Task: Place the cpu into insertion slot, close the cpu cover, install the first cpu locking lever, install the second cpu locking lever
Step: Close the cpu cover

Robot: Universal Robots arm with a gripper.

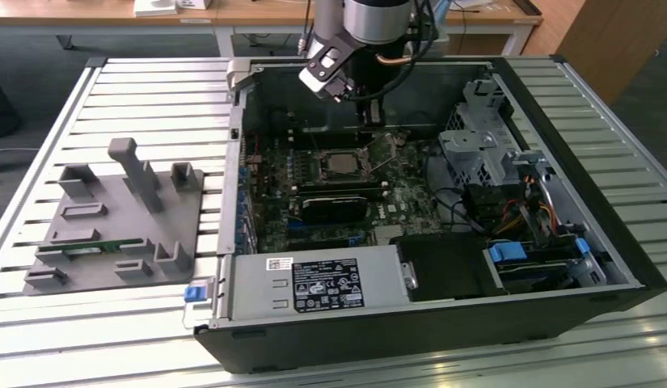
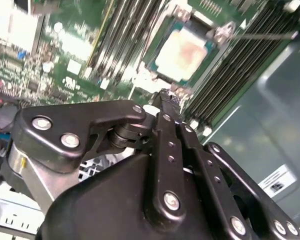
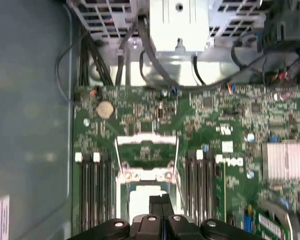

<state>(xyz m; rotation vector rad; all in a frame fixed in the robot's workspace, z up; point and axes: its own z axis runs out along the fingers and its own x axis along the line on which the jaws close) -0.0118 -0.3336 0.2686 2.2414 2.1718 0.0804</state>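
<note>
The cpu (image 2: 182, 50) lies in the insertion slot (image 1: 342, 164) on the green motherboard, its dull silver face showing. The cpu cover (image 3: 146, 146), a thin metal frame, looks swung open away from the slot, with board visible through its cut-out. Thin locking levers (image 3: 176, 155) run along the cover's sides, and one lever (image 2: 260, 35) sticks out past the socket. My gripper (image 3: 161, 199) hangs just above the socket's edge with its black fingers (image 2: 166, 107) shut and nothing between them. In the exterior view the gripper (image 1: 368, 120) reaches down inside the case behind the socket.
Long memory slots (image 3: 92, 190) flank the socket on both sides. A black card (image 1: 333, 206) lies in front of it, a metal drive cage (image 1: 479, 149) stands to the exterior view's right, and the power supply (image 1: 311, 284) sits at the front. A grey fixture (image 1: 117, 218) rests outside the case.
</note>
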